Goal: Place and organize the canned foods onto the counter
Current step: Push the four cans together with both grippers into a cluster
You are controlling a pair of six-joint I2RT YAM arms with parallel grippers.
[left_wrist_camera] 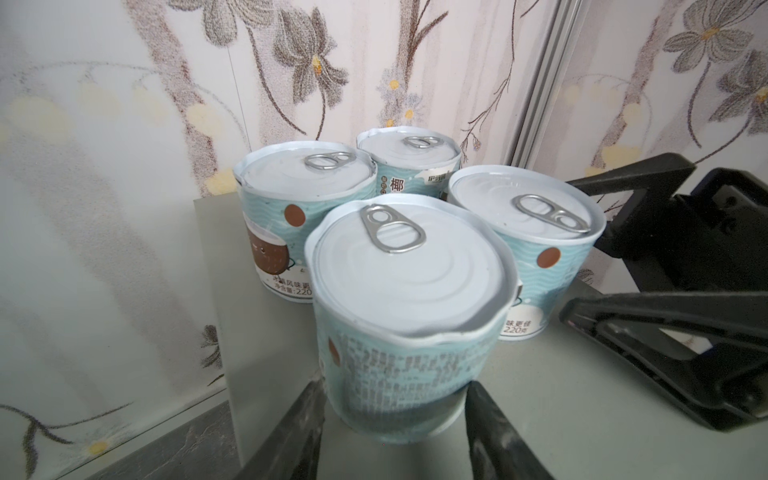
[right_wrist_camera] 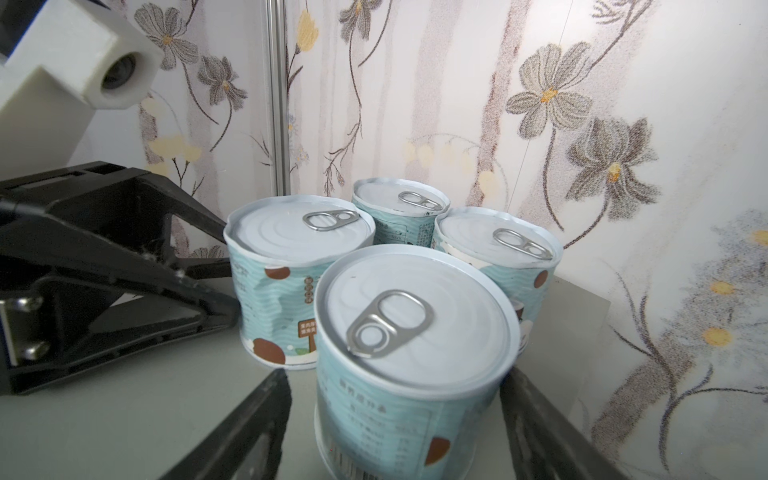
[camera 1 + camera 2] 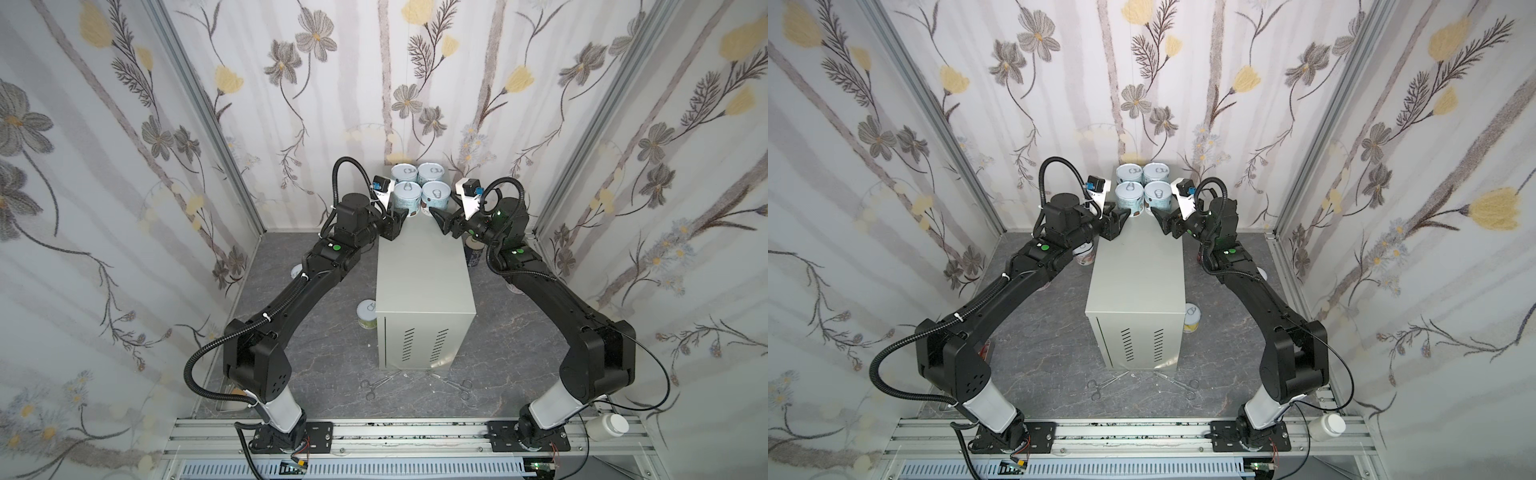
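counter (image 3: 424, 286): tall grey vented box mid-floor | four teal cans (image 3: 420, 187) upright, touching in a square at its far end | left gripper (image 3: 395, 224) jaws straddle front-left can (image 1: 409, 307), grip uncertain | right gripper (image 3: 441, 222) jaws apart around front-right can (image 2: 415, 357) | yellow can (image 3: 366, 314) on floor beside box | scissors (image 3: 374, 384) in front

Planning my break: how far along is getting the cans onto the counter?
Done: four teal cans stand grouped at the counter's far end. In hand: left end effector grips the front-left can; the right end effector straddles the front-right can. Left: at least three floor cans, including a dark-blue can.
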